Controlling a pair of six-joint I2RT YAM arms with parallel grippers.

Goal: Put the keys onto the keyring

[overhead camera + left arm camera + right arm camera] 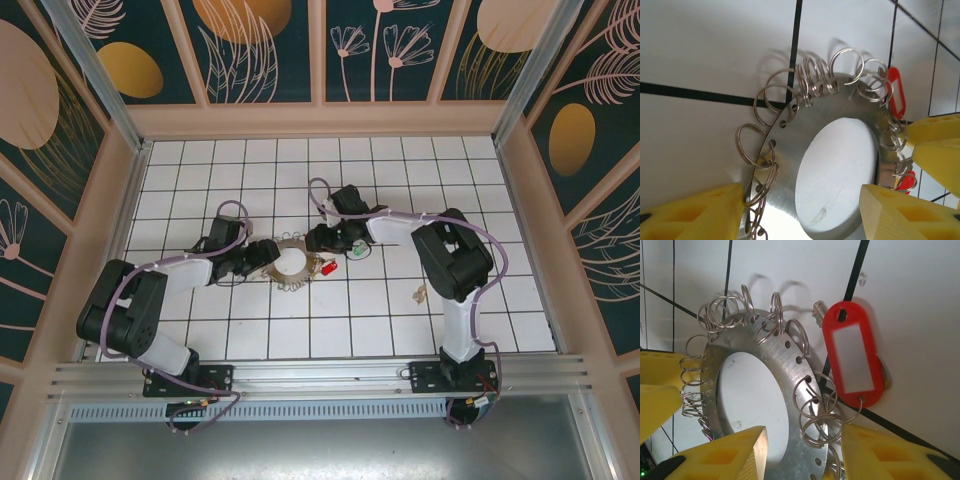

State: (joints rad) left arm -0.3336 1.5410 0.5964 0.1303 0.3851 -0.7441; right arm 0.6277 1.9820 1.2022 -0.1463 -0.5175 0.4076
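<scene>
Your left gripper (800,200) and right gripper (802,432) straddle the keyring (290,263) mid-table; whether either pinches it, I cannot tell. Uneven pulls may snag loops, jerking the red-tagged key (850,357)

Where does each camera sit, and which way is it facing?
Top external: above and behind the bases, looking down on the tiled table; both arms show, meeting at the keyring.
Left wrist: on the left arm, looking down; left end effector straddles the keyring.
Right wrist: on the right arm, looking down; right end effector beside the red tag.
Shared: both wrist views show the keyring's hole.
</scene>
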